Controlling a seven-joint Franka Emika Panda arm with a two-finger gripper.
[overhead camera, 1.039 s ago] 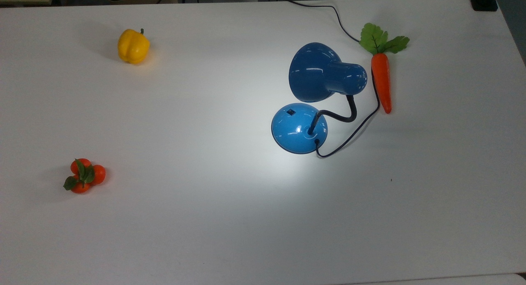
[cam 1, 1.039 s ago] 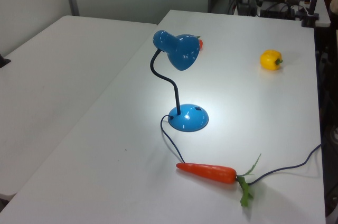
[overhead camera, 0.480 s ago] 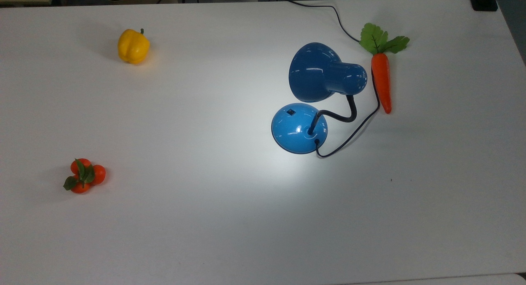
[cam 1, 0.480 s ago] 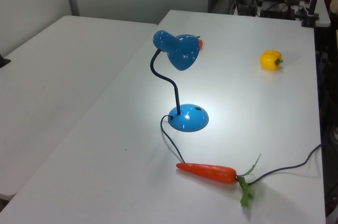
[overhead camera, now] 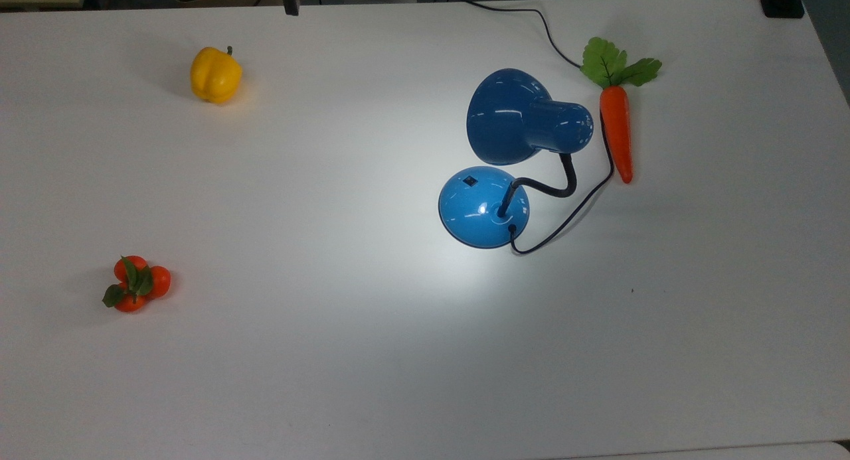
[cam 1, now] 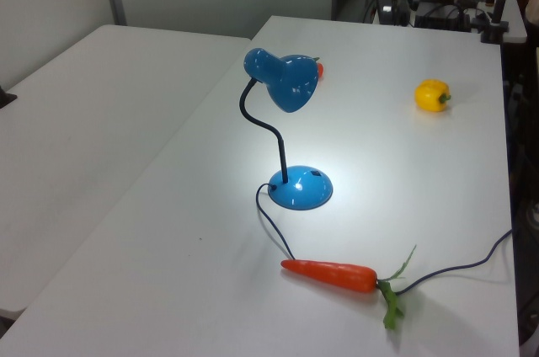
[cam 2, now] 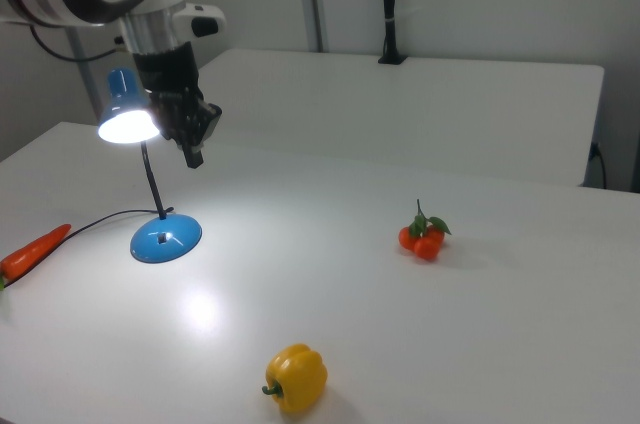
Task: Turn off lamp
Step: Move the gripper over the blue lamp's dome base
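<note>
The glossy blue desk lamp with dome shade and round domed base (overhead camera: 483, 208) stands right of centre in the top view, on the white table (overhead camera: 332, 354). It is lit: a bright pool falls on the table around the base, and the shade's mouth glows in the right view.

Handling, as a judgement: the base looks weighted and stable, but the glossy enamel would be slippery under metal fingers. The black gooseneck (overhead camera: 554, 184) is flexible and would give if pushed, so it is no place for contact. No grasp appears needed. The contact point is the small black switch (overhead camera: 470, 180) on the top of the base, on the side toward the shade; a short downward press there, kept light, should avoid skidding the base.

The black cord (overhead camera: 571, 211) leaves the base, loops, and runs past the orange toy carrot with green leaves (overhead camera: 615, 131), which lies just beside the shade.

The robot's black two-finger gripper (cam 2: 193, 149) hangs above the table, apart from the lamp and holding nothing; the fingers appear drawn together.

Well apart lie a yellow toy bell pepper (overhead camera: 215, 74) and a cluster of small orange fruits with leaves (overhead camera: 136, 284).
</note>
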